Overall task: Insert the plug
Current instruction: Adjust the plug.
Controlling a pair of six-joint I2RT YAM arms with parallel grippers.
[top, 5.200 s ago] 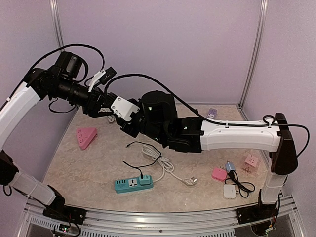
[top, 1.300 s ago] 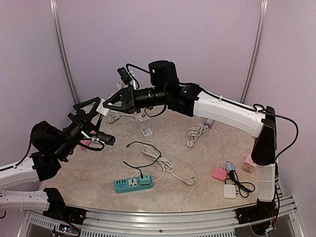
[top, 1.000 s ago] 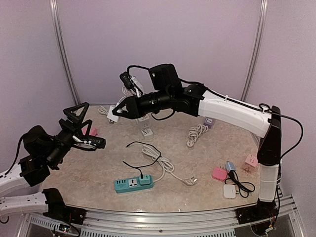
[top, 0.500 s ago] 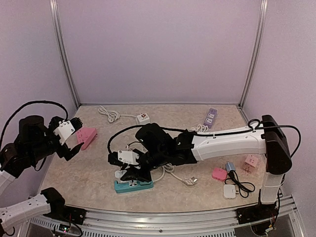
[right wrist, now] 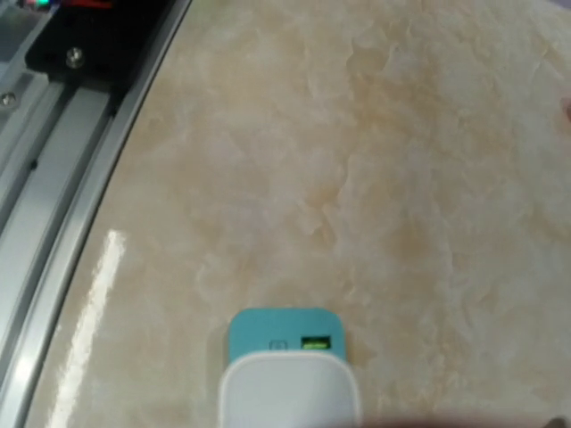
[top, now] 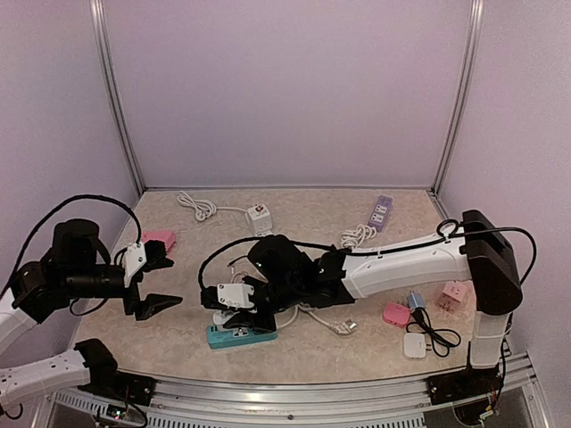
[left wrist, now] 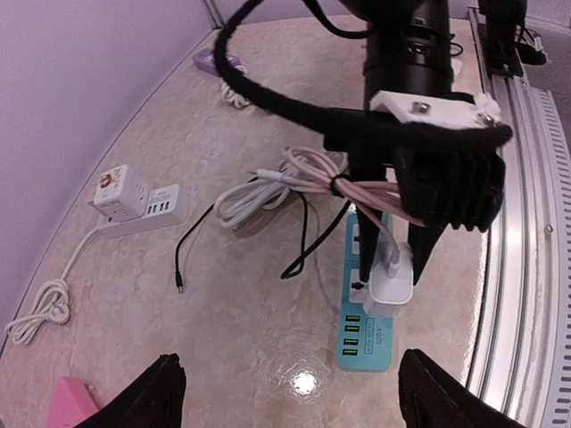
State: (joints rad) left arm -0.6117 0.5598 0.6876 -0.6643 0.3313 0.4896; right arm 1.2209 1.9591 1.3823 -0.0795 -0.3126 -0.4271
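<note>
A teal power strip (top: 243, 335) lies near the table's front edge. My right gripper (top: 234, 314) hangs straight over it, shut on a white plug (left wrist: 391, 290) whose bundled pale cable (left wrist: 357, 189) drapes across the fingers. The plug's underside hovers above the strip (left wrist: 368, 332) near its USB ports. In the right wrist view the plug (right wrist: 290, 390) covers most of the strip (right wrist: 284, 328), and the fingers themselves are hidden. My left gripper (top: 174, 281) hovers left of the strip, open and holding nothing; the left wrist view has its fingers (left wrist: 165, 392) wide apart.
A white cube strip (top: 260, 214) and a purple strip (top: 382, 211) lie at the back. A pink adapter (top: 161, 239) sits left; pink adapters (top: 455, 292) and a white charger (top: 415, 345) sit right. Loose white cable (top: 303, 308) lies behind the teal strip. A metal rail (top: 294, 392) edges the front.
Over the last second my right arm swung down from the back with the white plug and now holds it above the teal strip. My left gripper moved down toward the strip.
</note>
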